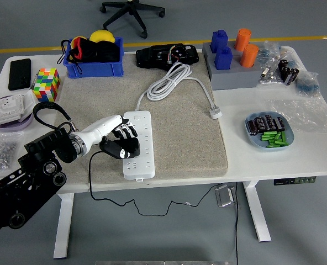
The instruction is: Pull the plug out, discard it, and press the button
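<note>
A grey mat covers the white table. The left hand curls its fingers around the black plug on the white power strip.

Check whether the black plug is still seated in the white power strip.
Seated, it seems: the black plug sits against the power strip, with the left hand closed over it.

Open mat right of the strip, clutter along the far edge

Around the long white power strip, the grey felt mat lies bare to its right and near side; behind it a coiled white cable blocks the way, and the black-and-white left hand with the black plug crowds its left edge.
</note>
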Controlling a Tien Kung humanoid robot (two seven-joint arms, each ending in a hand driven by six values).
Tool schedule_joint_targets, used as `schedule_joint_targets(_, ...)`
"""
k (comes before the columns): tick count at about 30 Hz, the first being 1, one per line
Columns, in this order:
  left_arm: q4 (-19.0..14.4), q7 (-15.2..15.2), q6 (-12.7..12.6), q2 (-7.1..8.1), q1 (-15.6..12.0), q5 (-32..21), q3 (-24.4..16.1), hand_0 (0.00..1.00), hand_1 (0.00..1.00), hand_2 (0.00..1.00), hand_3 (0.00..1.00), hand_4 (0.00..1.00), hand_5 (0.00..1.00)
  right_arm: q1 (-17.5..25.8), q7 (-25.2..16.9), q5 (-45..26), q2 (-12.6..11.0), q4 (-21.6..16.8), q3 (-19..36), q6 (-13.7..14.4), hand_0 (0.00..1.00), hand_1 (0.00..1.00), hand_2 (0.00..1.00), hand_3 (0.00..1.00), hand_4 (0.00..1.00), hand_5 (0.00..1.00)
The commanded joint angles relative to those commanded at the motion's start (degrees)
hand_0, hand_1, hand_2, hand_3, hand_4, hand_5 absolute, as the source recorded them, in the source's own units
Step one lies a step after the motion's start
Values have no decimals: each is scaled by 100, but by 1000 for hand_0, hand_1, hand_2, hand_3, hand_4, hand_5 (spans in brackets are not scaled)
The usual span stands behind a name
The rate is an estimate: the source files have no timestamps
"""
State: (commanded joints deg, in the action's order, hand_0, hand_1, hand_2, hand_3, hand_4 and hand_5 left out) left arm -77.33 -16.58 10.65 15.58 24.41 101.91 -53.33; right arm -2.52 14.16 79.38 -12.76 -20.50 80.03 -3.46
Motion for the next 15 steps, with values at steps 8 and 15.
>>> schedule_joint_targets(8,13,185,-259,-6,10,9,25,440,362,370,536,731,2,3,1,5,-6,6,6,2,748,701,710,724,774,631)
schedule_joint_targets(15,-51,228,-273,28,11,21,-114,432,348,341,519,736,2,-3,0,5,-8,4,14,2,750,701,710,724,774,631)
